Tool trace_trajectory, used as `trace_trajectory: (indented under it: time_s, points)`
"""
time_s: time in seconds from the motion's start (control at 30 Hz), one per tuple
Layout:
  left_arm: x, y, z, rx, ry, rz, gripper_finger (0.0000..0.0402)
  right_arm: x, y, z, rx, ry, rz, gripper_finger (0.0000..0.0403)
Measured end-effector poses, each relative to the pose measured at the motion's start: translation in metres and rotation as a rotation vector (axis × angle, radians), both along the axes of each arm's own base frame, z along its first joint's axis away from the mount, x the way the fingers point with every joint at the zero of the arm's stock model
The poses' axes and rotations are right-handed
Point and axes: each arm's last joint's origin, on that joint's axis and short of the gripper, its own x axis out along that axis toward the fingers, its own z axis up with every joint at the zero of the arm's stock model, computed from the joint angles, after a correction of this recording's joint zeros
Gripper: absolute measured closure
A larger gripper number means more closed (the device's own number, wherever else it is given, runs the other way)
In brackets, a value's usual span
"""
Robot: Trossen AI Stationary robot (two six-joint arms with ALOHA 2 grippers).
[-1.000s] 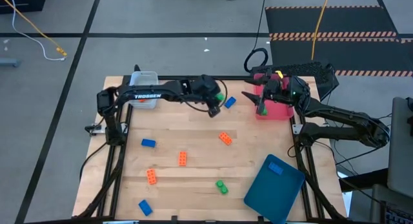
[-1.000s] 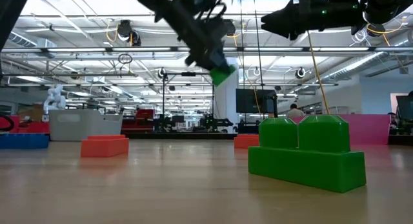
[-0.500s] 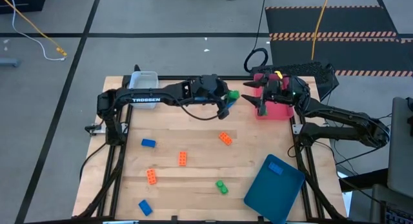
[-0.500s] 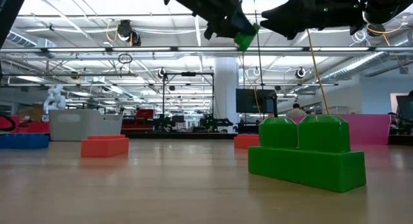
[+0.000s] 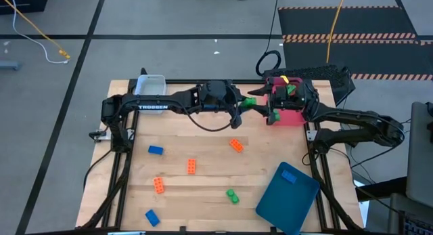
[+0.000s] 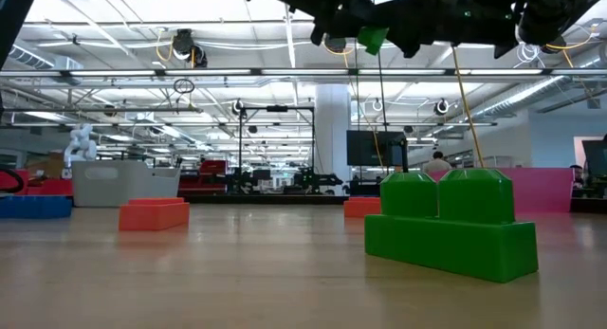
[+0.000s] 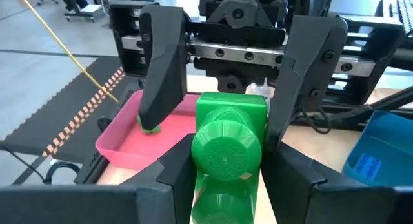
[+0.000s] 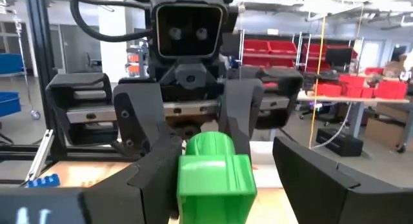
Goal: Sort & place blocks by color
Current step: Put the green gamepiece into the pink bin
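My left gripper (image 5: 247,101) is shut on a green brick (image 7: 227,143) and holds it in the air at the far right of the table, just left of the pink tray (image 5: 289,116). My right gripper (image 5: 265,109) faces it, open. Its fingers (image 7: 160,75) stand on either side of the brick's free end. Loose blocks lie flat on the table: orange (image 5: 236,145), orange (image 5: 191,166), orange (image 5: 158,186), blue (image 5: 155,150), blue (image 5: 151,217) and green (image 5: 232,196). Another green brick (image 5: 291,91) lies in the pink tray. My left gripper pinches the green brick's two long sides (image 7: 193,161) between its two fingers, at the end nearer the wrist. The fingers run almost level toward the table's right, along the brick. The brick is lifted clear, studs up, and its far end (image 8: 216,179) sticks out past the fingertips.
A pale bin (image 5: 150,86) stands at the far left. A dark-teal tray (image 5: 287,198) with a blue brick (image 5: 289,175) lies at the near right. A tiny yellow piece (image 5: 284,79) sits on my right gripper. In the low view, the loose green brick (image 6: 450,225) fills the foreground.
My left gripper has risen and gone toward the table's right edge with the green brick, tipping from slanting down to almost level. My right gripper has come toward the table's left and turned, so that its fingers now stand around the brick's free end.
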Motion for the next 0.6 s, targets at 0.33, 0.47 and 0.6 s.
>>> trace_trajectory:
  time_s: [0.33,0.47,0.6]
  points:
    - [0.0007,-0.0001,0.0018,0.001,-0.023,-0.002,0.0248,0.0044,0.0028,-0.0017,-0.050,-0.001,0.011,0.0254]
    - [0.0010,0.0000,0.0020,0.021,-0.025,-0.005,0.0248,0.0040,0.0029,-0.0014,-0.073,0.000,0.007,0.0275]
    - [0.0002,0.0000,-0.0007,0.027,0.006,-0.003,0.0248,0.0030,0.0004,-0.0021,-0.084,0.008,-0.009,0.0275]
